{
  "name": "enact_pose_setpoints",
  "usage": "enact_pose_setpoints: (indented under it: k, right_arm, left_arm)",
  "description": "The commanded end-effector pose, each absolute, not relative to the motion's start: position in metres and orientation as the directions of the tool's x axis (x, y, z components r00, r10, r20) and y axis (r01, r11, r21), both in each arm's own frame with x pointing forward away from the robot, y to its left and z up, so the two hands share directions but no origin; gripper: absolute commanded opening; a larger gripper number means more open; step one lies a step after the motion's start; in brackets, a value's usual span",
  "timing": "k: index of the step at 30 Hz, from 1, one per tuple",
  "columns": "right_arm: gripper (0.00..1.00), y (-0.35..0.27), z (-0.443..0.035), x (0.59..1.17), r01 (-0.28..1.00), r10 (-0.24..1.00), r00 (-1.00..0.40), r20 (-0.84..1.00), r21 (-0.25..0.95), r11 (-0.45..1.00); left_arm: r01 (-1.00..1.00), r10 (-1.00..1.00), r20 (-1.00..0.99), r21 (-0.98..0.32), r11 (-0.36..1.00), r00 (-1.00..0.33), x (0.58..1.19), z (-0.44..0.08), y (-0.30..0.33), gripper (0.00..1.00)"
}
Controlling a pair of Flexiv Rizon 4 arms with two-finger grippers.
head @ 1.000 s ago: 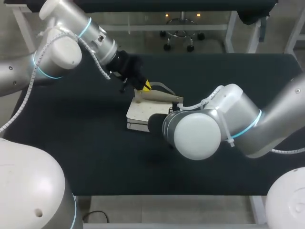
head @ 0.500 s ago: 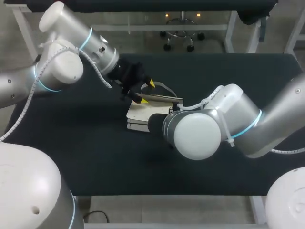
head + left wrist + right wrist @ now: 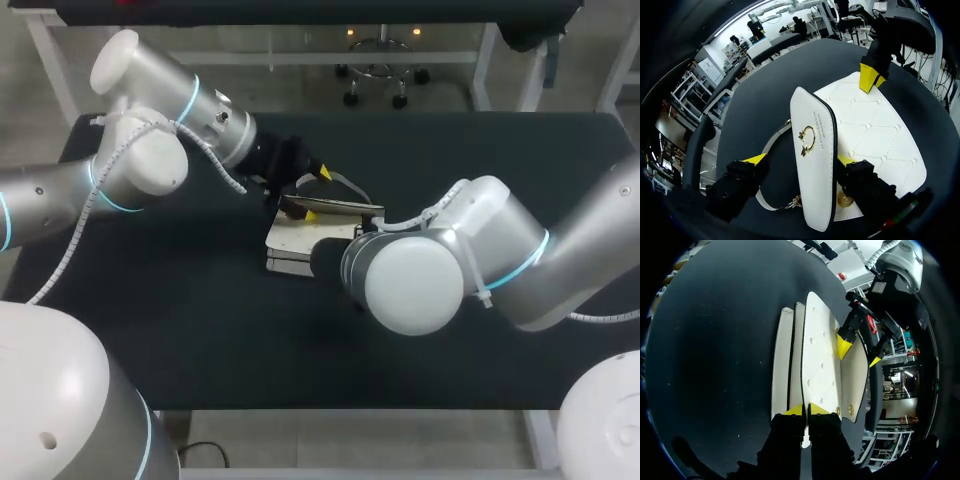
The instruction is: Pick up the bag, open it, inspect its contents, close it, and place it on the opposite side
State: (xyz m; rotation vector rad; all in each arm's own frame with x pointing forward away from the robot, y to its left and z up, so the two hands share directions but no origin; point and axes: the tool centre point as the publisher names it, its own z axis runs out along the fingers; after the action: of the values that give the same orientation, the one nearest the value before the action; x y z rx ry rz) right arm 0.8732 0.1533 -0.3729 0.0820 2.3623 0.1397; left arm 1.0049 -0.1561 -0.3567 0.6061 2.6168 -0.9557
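White bag [image 3: 300, 240] lies flat mid-desk, centre of the head view, on the matte black desk [image 3: 180, 300]. Body is smooth leather-look, diamond-quilted with small studs at the stitch crossings [image 3: 880, 135], rounded corners. The flap [image 3: 815, 165] is plain, a long oval, lifted off the body and standing on edge. It carries a gold ring clasp [image 3: 807, 136]. A round gold stud [image 3: 843, 200] sits on the quilted face below the flap. A flat white strap [image 3: 775, 142] with gold hardware loops out on the desk behind the flap; in the head view it arcs just above the bag [image 3: 345, 183]. Left pincer [image 3: 308, 188] comes in from the upper left with fingers spread wide [image 3: 800, 160]. The flap sits between them, leaning on one finger; the other is beside the strap, off the flap. Right pincer [image 3: 806, 410] has its tips nearly together, pinching a thin edge of the bag at the end opposite the left pincer [image 3: 871, 80]. In the head view it's hidden under the right arm [image 3: 430, 265], centre right. From the right wrist the bag shows as several stacked white panels [image 3: 817, 360] with narrow dark slits between them. Can't tell what's inside.
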Motion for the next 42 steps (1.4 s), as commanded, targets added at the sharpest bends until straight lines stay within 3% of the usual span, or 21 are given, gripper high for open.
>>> enact_pose_setpoints:
  k: [1, 4, 10, 13, 16, 19, 21, 23, 35, 36, 37, 38, 42]
  right_arm:
    - [0.00, 0.150, -0.377, 0.870, -0.022, 0.102, -0.700, -0.707, 0.165, 0.986]
    - [0.00, 0.150, -0.377, 0.870, -0.022, 0.102, -0.700, -0.707, 0.165, 0.986]
    - [0.00, 0.150, -0.377, 0.870, -0.022, 0.102, -0.700, -0.707, 0.165, 0.986]
    - [0.00, 0.150, -0.377, 0.870, -0.022, 0.102, -0.700, -0.707, 0.165, 0.986]
    - [0.00, 0.150, -0.377, 0.870, -0.022, 0.102, -0.700, -0.707, 0.165, 0.986]
    - [0.00, 0.150, -0.377, 0.870, -0.022, 0.102, -0.700, -0.707, 0.165, 0.986]
    - [0.00, 0.150, -0.377, 0.870, -0.022, 0.102, -0.700, -0.707, 0.165, 0.986]
    - [0.00, 0.150, -0.377, 0.870, -0.022, 0.102, -0.700, -0.707, 0.165, 0.986]
    - [0.01, 0.149, -0.375, 0.869, -0.022, 0.106, -0.702, -0.704, 0.170, 0.985]
    - [0.20, 0.149, -0.375, 0.869, -0.021, 0.108, -0.703, -0.703, 0.172, 0.985]
    - [0.49, 0.149, -0.374, 0.868, -0.021, 0.109, -0.706, -0.700, 0.174, 0.985]
    - [1.00, 0.149, -0.373, 0.867, -0.020, 0.108, -0.708, -0.698, 0.172, 0.985]
    - [1.00, 0.149, -0.368, 0.862, -0.020, 0.109, -0.709, -0.697, 0.174, 0.984]
  left_arm:
    - [0.465, 0.284, -0.384, -0.549, 0.694, -0.878, 1.017, -0.364, -0.161, 0.77]
    - [0.454, 0.276, -0.377, -0.555, 0.697, -0.884, 1.022, -0.365, -0.160, 0.75]
    - [0.445, 0.275, -0.365, -0.560, 0.699, -0.890, 1.024, -0.366, -0.161, 0.57]
    - [0.445, 0.281, -0.357, -0.560, 0.699, -0.891, 1.024, -0.367, -0.162, 0.55]
    - [0.444, 0.287, -0.349, -0.558, 0.701, -0.892, 1.024, -0.368, -0.163, 0.41]
    - [0.442, 0.290, -0.344, -0.555, 0.704, -0.893, 1.025, -0.369, -0.164, 0.36]
    - [0.440, 0.290, -0.341, -0.553, 0.707, -0.894, 1.026, -0.369, -0.164, 0.24]
    - [0.438, 0.288, -0.340, -0.552, 0.710, -0.895, 1.027, -0.369, -0.164, 0.00]
    - [0.437, 0.284, -0.342, -0.562, 0.703, -0.896, 1.026, -0.368, -0.162, 0.00]
    - [0.435, 0.280, -0.343, -0.564, 0.702, -0.897, 1.026, -0.368, -0.162, 0.00]
    - [0.433, 0.277, -0.343, -0.566, 0.701, -0.897, 1.026, -0.368, -0.162, 0.00]
    - [0.431, 0.274, -0.343, -0.570, 0.700, -0.899, 1.026, -0.367, -0.162, 0.00]
    - [0.412, 0.255, -0.333, -0.594, 0.691, -0.908, 1.029, -0.363, -0.160, 0.00]
